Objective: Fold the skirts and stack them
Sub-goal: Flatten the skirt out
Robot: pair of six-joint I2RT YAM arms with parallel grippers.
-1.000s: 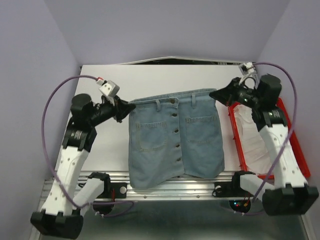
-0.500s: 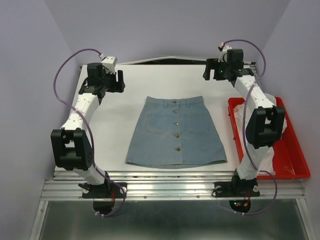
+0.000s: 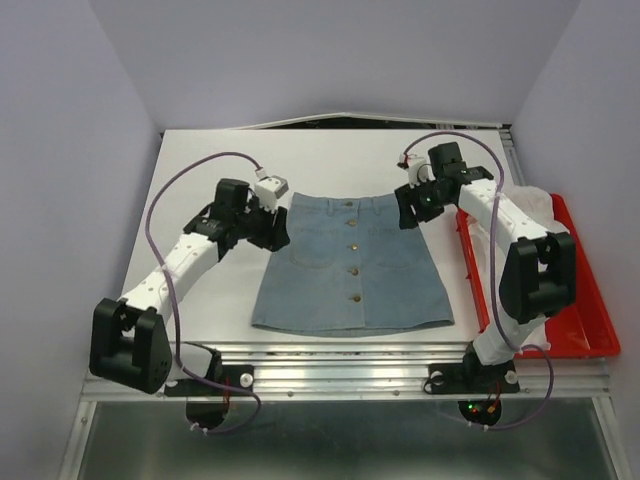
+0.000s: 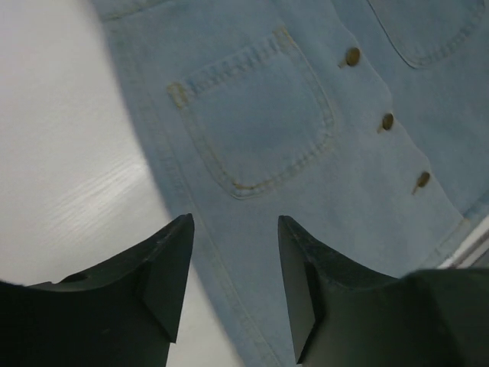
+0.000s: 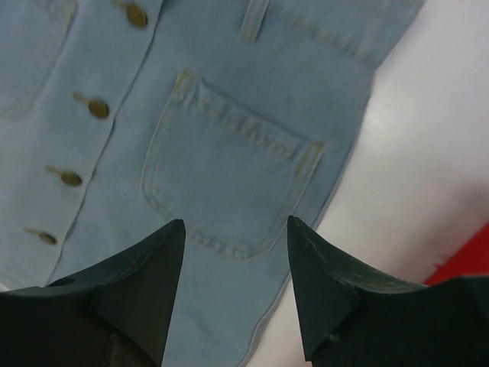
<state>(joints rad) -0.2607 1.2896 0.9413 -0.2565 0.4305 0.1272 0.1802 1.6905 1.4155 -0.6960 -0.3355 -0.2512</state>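
Note:
One light-blue denim skirt [image 3: 350, 263] lies flat on the white table, waistband at the far side, a row of brass buttons down its middle and a patch pocket on each side. My left gripper [image 3: 281, 229] hovers over the skirt's left edge near the waistband, open, nothing between its fingers. In the left wrist view the skirt [image 4: 306, 145] and its side seam pass under the left gripper [image 4: 235, 229]. My right gripper [image 3: 405, 209] hovers at the skirt's upper right corner, open and empty. The right wrist view shows the skirt [image 5: 221, 153] under the right gripper [image 5: 237, 233].
A red plastic tray [image 3: 590, 335] holding white material stands at the table's right edge, close behind the right arm. The table's [image 3: 200, 290] metal front rail runs just below the skirt's hem. Lavender walls enclose the sides and back.
A second ago both grippers held the skirt up by its waistband corners. They released it flat on the table, swung to the far corners, and now have come back down over its upper side edges.

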